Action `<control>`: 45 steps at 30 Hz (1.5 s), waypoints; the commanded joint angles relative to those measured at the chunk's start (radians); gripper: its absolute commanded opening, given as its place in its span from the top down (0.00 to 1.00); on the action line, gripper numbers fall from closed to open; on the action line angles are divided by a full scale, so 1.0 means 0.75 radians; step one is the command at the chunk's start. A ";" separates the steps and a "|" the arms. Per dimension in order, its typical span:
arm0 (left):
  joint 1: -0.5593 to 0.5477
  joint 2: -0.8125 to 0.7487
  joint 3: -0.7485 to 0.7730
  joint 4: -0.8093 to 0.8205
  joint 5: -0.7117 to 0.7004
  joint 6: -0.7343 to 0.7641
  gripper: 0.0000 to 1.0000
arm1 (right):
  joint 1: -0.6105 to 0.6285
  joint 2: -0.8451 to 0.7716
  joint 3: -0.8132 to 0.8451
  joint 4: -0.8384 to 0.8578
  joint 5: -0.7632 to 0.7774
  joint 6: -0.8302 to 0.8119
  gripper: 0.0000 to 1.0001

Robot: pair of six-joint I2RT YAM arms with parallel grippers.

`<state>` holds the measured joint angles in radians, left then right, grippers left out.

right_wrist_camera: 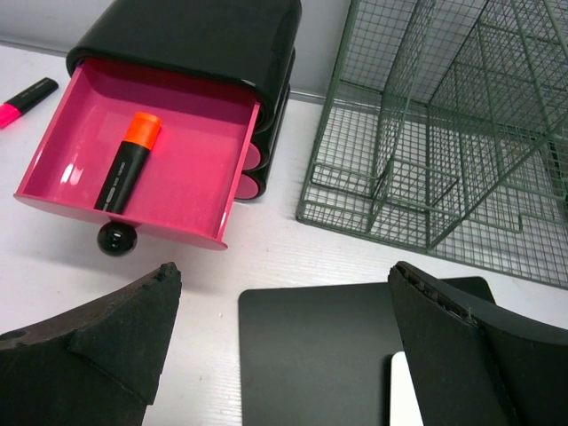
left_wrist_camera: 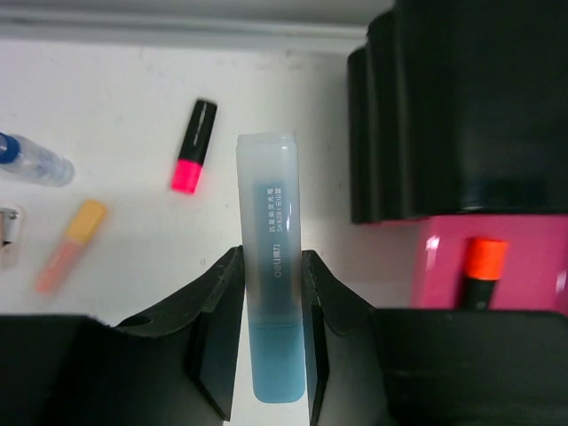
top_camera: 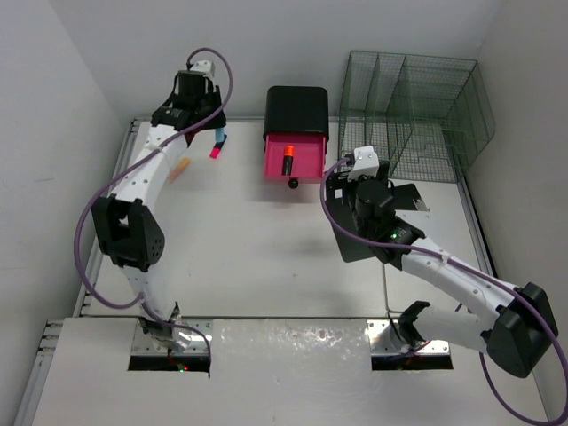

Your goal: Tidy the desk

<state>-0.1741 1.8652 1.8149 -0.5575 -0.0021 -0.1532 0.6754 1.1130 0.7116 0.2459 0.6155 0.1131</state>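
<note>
The white desk (top_camera: 248, 266) carries loose stationery at its far left. My left gripper (top_camera: 211, 124) is shut on a translucent blue marker (left_wrist_camera: 271, 257), held lengthwise between the fingers above the desk (left_wrist_camera: 133, 98). A pink highlighter (left_wrist_camera: 193, 146) and an orange pen (left_wrist_camera: 71, 246) lie to its left. A black drawer unit (top_camera: 297, 111) has its pink drawer (right_wrist_camera: 177, 169) open with an orange highlighter (right_wrist_camera: 129, 164) inside. My right gripper (right_wrist_camera: 284, 271) is open and empty above a black notebook (right_wrist_camera: 311, 355), just to the right of the drawer.
A green wire-mesh organizer (top_camera: 413, 115) stands at the back right, next to the drawer unit. A clear bottle with a blue cap (left_wrist_camera: 31, 160) lies at the far left. A white item (right_wrist_camera: 404, 390) rests on the notebook. White walls close in the back and sides.
</note>
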 commanded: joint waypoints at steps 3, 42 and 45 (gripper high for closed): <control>-0.256 -0.082 -0.019 -0.022 -0.334 -0.092 1.00 | -0.009 -0.036 -0.010 0.049 -0.029 0.029 0.04; -0.492 0.340 0.217 0.013 -0.482 -0.160 1.00 | -0.007 -0.079 -0.043 0.079 -0.009 0.007 0.04; -0.492 0.356 0.221 -0.005 -0.494 -0.166 1.00 | -0.009 -0.075 -0.041 0.077 -0.009 0.005 0.04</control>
<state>-0.5484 2.1296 1.9312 -0.5770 -0.3511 -0.2626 0.6754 1.0714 0.6819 0.2565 0.6003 0.1234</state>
